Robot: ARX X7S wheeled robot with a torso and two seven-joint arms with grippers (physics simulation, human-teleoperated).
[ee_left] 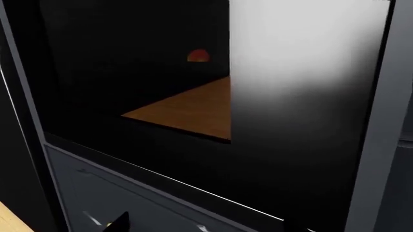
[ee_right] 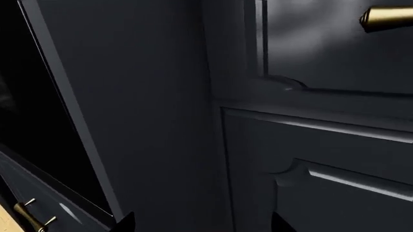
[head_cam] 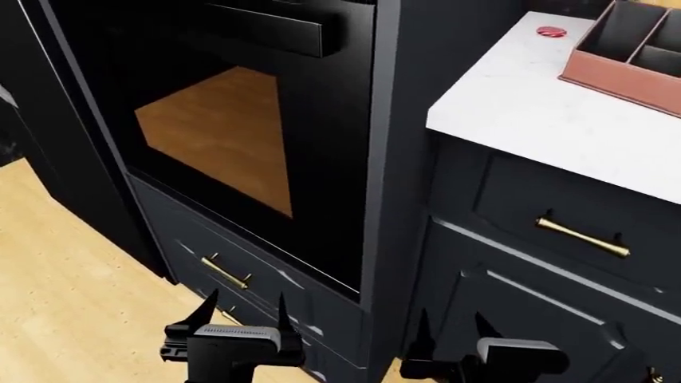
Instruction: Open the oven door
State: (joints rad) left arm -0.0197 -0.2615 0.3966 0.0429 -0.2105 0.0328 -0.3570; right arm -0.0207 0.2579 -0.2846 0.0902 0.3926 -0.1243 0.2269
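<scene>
Oven door (head_cam: 319,167), a large glossy black panel with an amber-brown glass window (head_cam: 223,136) and a wide black bar handle (head_cam: 266,28) along its top edge, set flush in the tall dark cabinet column at the head view's upper left; shut, untouched by either arm. Below it, a matte navy drawer front (head_cam: 245,271) with a small brass handle (head_cam: 226,273). Low in the head view, left gripper (head_cam: 242,313), black and two-fingered, fingers spread apart and holding nothing, just in front of that drawer and well below the bar handle. Right gripper (head_cam: 452,329), likewise spread and empty, before a navy panelled cabinet door (head_cam: 532,311) under a white marble-like countertop (head_cam: 511,104). On that countertop, a pink compartmented tray (head_cam: 607,76) and a small red disc (head_cam: 551,32). Under the counter, a second navy drawer with a long brass bar handle (head_cam: 582,236). Light wooden floor (head_cam: 75,271) at lower left.
</scene>
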